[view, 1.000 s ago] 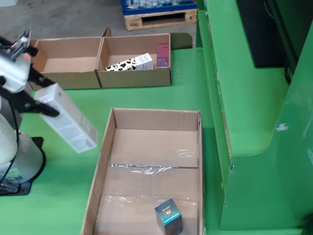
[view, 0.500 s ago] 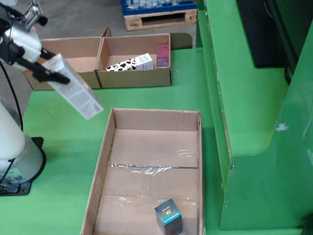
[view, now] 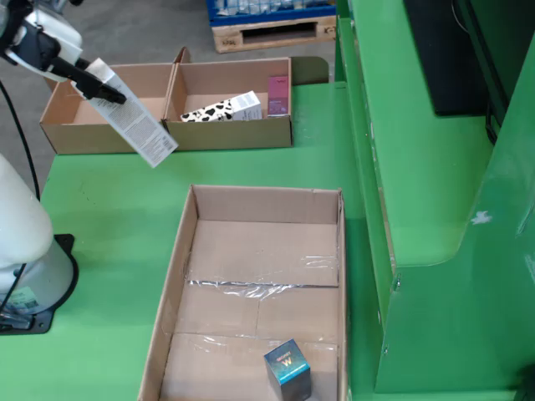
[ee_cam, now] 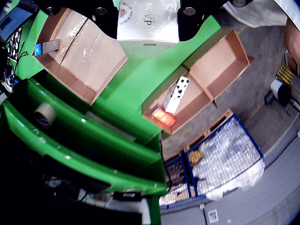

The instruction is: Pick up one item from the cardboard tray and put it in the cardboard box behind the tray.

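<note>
In the fixed view from above, my gripper (view: 94, 79) is at the upper left, shut on a long white carton (view: 135, 127). The carton hangs tilted over the front wall where the two back cardboard boxes meet. The left back box (view: 109, 113) is bare inside. The right back box (view: 230, 134) holds a cow-patterned carton (view: 221, 109) and a pink item (view: 278, 93). The cardboard tray (view: 180, 251) holds a small blue box (view: 287, 372). In the view that rides on the gripper, the white carton (ee_cam: 147, 21) sits between black fingers (ee_cam: 108, 19).
My arm's white base (view: 25, 267) stands left of the tray. A raised green shelf (view: 418, 167) runs along the right side. A wooden pallet (view: 267, 33) lies behind the boxes. The gripper view shows a tape roll (ee_cam: 45, 114) on the shelf.
The gripper has carried the white carton up and away from beside the tray's left wall to the back boxes. Nothing else has moved.
</note>
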